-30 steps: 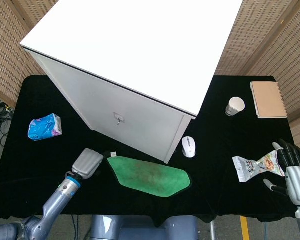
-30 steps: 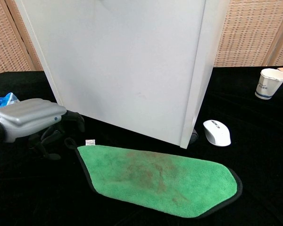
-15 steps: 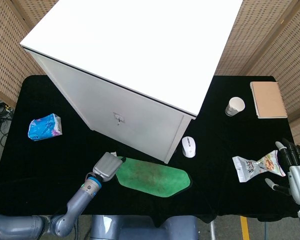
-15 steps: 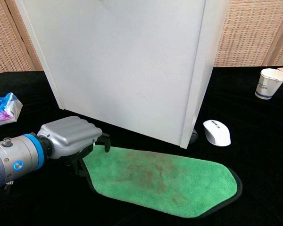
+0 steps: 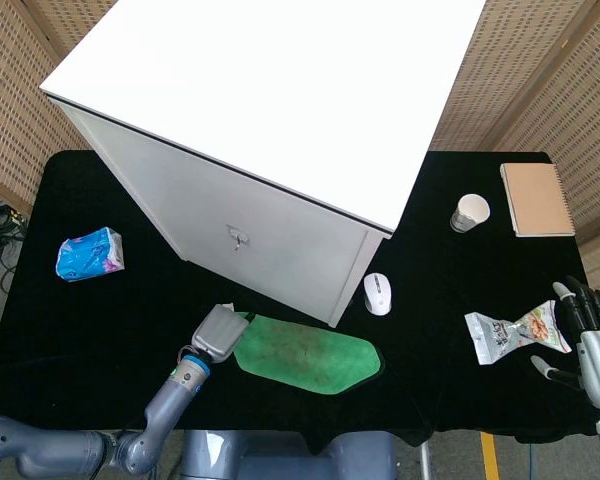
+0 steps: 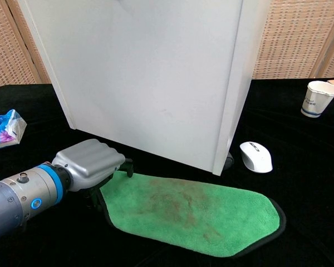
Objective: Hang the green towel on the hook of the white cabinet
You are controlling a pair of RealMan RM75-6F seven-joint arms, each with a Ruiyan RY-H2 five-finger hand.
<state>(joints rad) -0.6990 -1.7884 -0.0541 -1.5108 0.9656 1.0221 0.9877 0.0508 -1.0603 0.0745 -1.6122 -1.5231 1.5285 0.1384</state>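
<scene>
The green towel (image 6: 195, 208) lies flat on the black table (image 5: 110, 320), spread out just in front of the white cabinet (image 5: 270, 120), and the left hand (image 6: 89, 164) sits right on its far-left corner, knuckles up, fingers curled down under the palm at the towel's edge. Whether those fingers actually have cloth pinched between them, neither view lets me say; the back of the hand covers the contact. So the job looks to be at its opening stage: the towel is not off the table, nothing hangs anywhere, and the lift, the carry up to the hook (image 5: 238, 238) and the hanging itself are all left to do. That small metal hook shows on the cabinet's front face only from the head view, up and a little left of the towel; the chest view shows the same face as a plain white wall with the hook out of frame. What the chest view does give is the close look at the towel's dark stain and its black trim. The head view alone also catches the right hand (image 5: 592, 340), far off at the table's right edge, fingers spread and holding nothing, just beside a snack packet (image 5: 510, 330).
</scene>
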